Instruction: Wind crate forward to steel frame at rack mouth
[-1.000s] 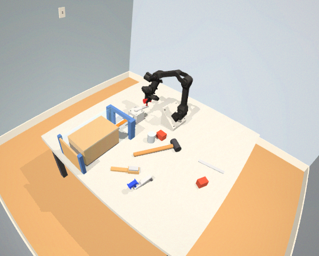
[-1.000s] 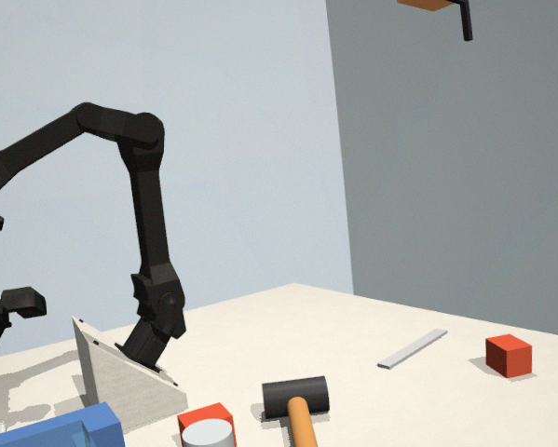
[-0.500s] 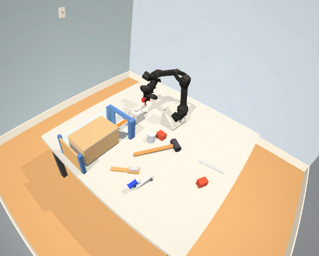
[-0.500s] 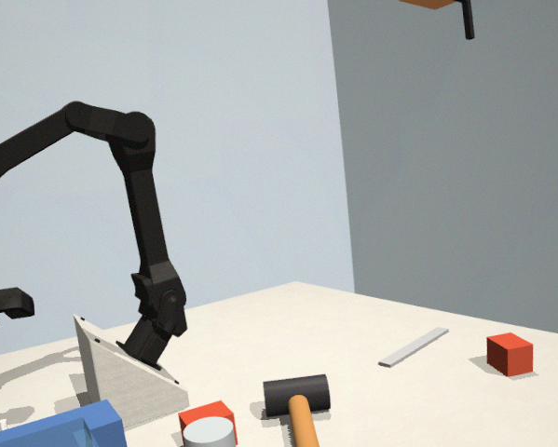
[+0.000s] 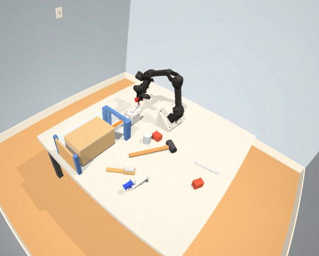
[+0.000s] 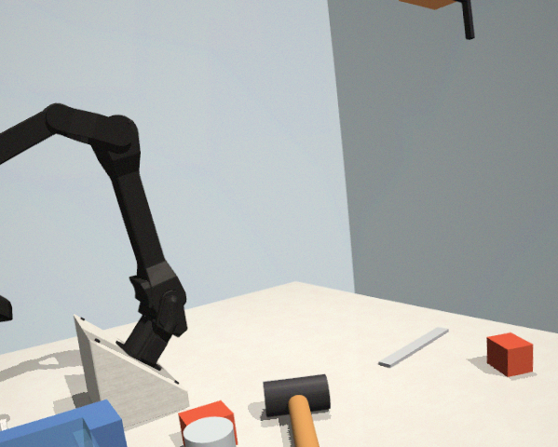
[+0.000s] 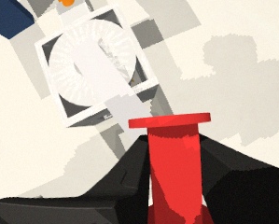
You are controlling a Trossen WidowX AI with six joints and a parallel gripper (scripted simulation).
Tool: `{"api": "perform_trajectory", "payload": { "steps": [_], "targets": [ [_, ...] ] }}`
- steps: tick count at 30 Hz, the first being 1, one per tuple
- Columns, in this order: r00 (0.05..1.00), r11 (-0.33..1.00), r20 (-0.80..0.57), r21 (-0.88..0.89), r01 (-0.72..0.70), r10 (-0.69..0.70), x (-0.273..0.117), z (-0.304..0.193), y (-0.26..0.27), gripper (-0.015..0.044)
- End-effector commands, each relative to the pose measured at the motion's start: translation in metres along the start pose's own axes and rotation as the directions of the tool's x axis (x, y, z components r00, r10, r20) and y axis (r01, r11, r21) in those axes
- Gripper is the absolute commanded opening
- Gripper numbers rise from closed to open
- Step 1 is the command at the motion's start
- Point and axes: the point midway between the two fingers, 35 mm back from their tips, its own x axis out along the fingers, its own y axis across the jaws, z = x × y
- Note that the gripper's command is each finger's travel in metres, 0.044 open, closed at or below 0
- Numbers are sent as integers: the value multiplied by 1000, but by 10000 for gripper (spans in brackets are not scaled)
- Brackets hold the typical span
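The tan crate (image 5: 89,132) sits flat in the cubby, with a gap between its front and the blue frame (image 5: 127,130) (image 6: 52,426) (image 7: 8,19) at the mouth. An orange strap (image 5: 117,123) (image 7: 66,2) runs from it toward the white winch (image 5: 131,118) (image 7: 66,77). The winch handle's pale arm (image 5: 134,108) (image 7: 125,112) lies across the winch top; its key end is hidden. My gripper (image 5: 138,100) (image 7: 167,140) is shut on the handle's red grip (image 7: 174,179), out to the side of the winch. In the exterior view the fingers are out of frame.
A grey cylinder (image 5: 146,138) (image 6: 209,433) and red cube (image 5: 157,136) stand near the frame. A mallet (image 5: 149,151) (image 6: 295,397), brush (image 5: 115,170), blue-gripped crank (image 5: 128,184), flat bar (image 5: 206,168) (image 6: 414,347) and second red cube (image 5: 197,183) (image 6: 510,356) lie farther off.
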Motion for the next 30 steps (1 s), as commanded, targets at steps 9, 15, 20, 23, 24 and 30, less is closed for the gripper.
{"api": "perform_trajectory", "payload": {
  "steps": [9, 15, 20, 23, 24, 30],
  "targets": [
    [1000, 1000, 8, -21, 18, -18, 10, 17, -20, 0],
    [1000, 1000, 8, -22, 18, -18, 12, 22, -24, 0],
    [1000, 1000, 8, -22, 18, -18, 14, 26, -27, 0],
    [1000, 1000, 8, -22, 18, -18, 15, 29, -29, 0],
    [1000, 1000, 9, -22, 18, -18, 15, 29, -29, 0],
    [1000, 1000, 9, -22, 18, -18, 17, 35, -32, 0]
  ]
}}
